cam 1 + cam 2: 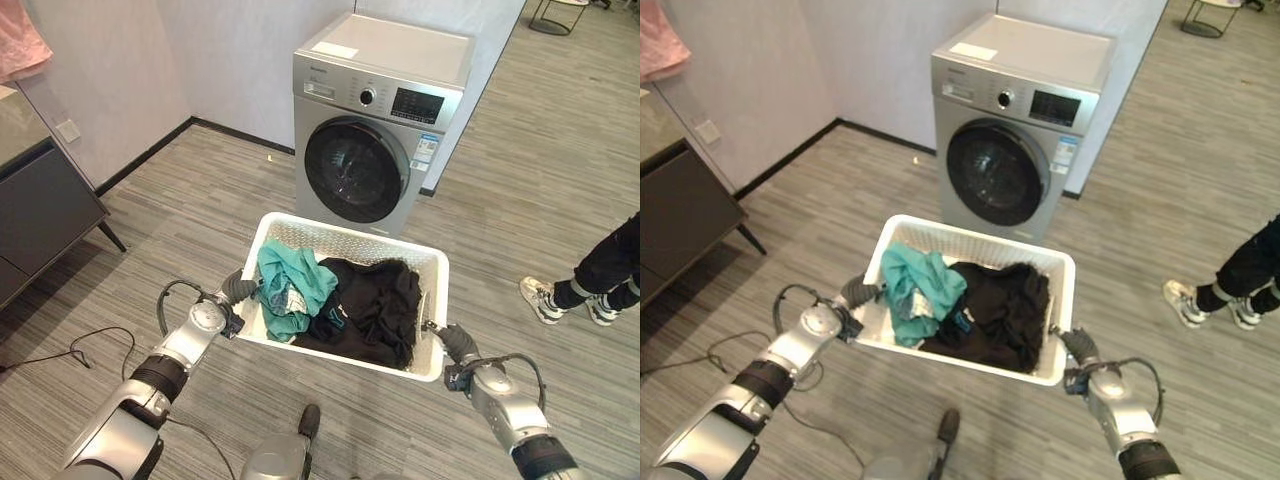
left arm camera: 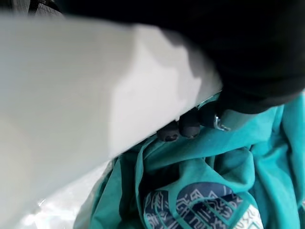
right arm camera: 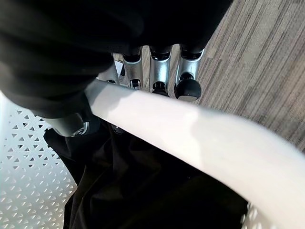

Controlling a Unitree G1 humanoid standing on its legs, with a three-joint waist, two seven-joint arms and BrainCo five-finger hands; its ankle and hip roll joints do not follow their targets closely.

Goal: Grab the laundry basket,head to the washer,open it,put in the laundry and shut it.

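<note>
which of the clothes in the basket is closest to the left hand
The teal garment, bunched at the laundry basket's left end, lies right beside the left hand; the black garment fills the rest, towards the right hand.

Grey wood-plank floor, washer standing on it, dark cabinet, a person's shoes

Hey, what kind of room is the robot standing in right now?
Likely a home laundry corner: a front-loading washer against the wall, a white laundry basket of clothes before it, wood-look floor.
</note>
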